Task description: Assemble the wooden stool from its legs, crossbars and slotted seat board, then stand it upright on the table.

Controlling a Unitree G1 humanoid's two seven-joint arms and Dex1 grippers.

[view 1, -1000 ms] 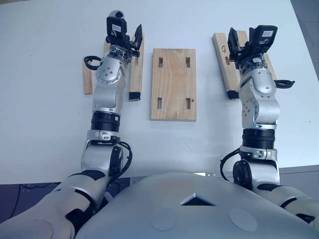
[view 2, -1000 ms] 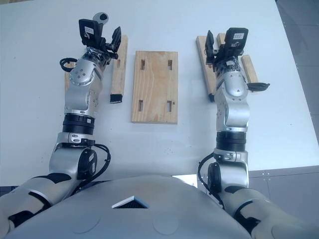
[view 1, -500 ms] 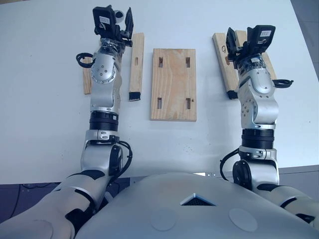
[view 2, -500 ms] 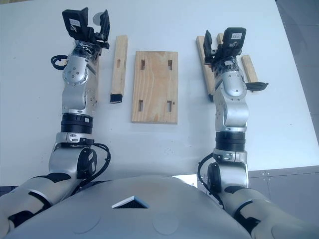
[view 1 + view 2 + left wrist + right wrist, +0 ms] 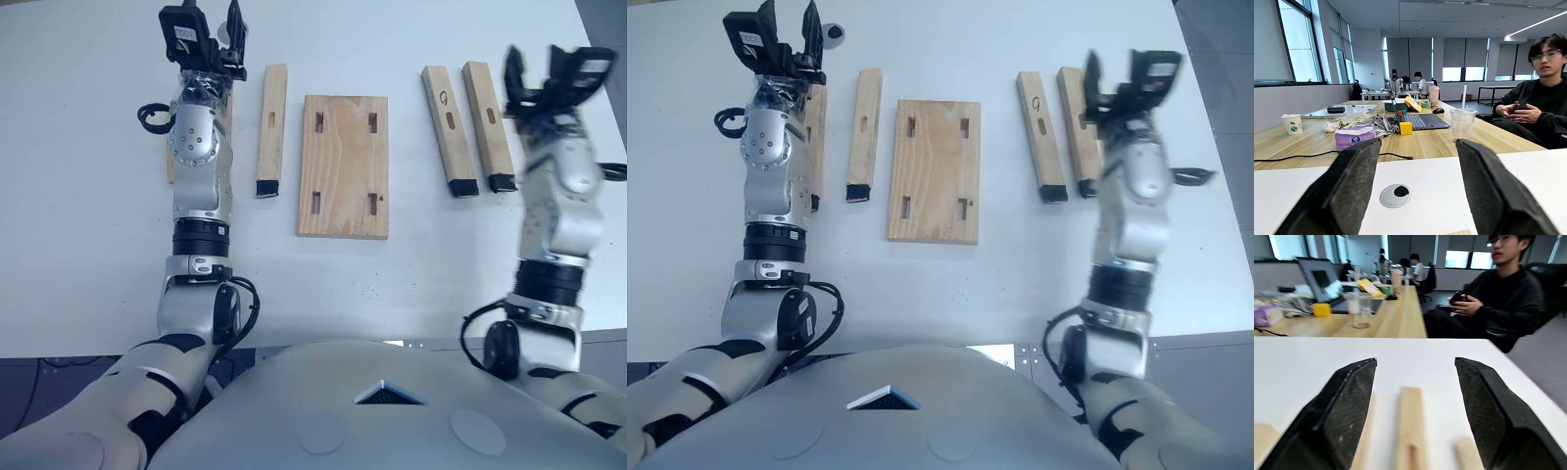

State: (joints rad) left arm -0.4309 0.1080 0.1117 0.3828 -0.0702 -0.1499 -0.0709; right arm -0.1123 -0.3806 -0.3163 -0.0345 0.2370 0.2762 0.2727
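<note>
The pale rectangular 4-slot wooden seat board [image 5: 343,164] is laid flat, seemingly for access, while left tool [image 5: 1418,161] and right tool [image 5: 1415,364] are held wide open, empty.

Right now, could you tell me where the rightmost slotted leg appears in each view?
Left eye view: rightmost slotted leg, upper right, just left of the right gripper.
Right eye view: upper right likewise.
Right wrist view: between that gripper's open fingers.
Left wrist view: faces the table's far edge.
Landmark: the right gripper.
</note>
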